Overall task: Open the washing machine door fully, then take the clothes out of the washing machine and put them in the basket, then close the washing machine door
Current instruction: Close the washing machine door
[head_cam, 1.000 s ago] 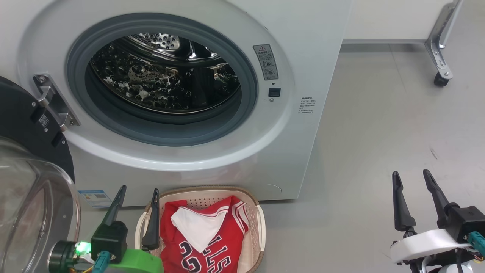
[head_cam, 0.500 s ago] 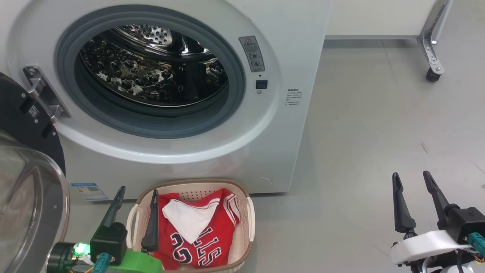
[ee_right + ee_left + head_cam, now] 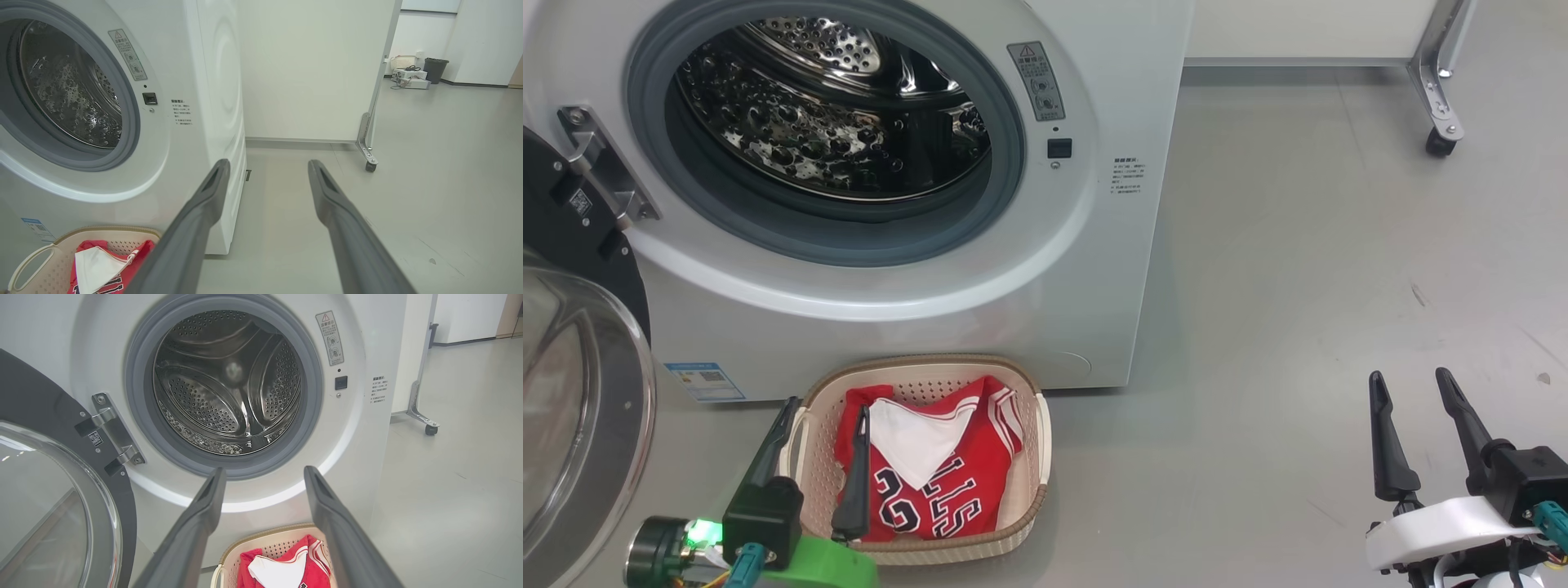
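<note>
Presently our left gripper (image 3: 827,406) hangs spread and empty over the basket's (image 3: 1033,457) left edge; our right gripper (image 3: 1410,374), likewise spread and empty, sits well to the right; the clothes (image 3: 939,498) lie in the basket, just near of the washing machine (image 3: 1094,269); the washing machine door (image 3: 560,224) stands swung open at the left.

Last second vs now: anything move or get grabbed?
Only the robot itself shifted: washer and basket slide up-left in frame. Nothing grabbed or released. Jersey stays in the basket, door open, left gripper and right gripper open, empty.
</note>
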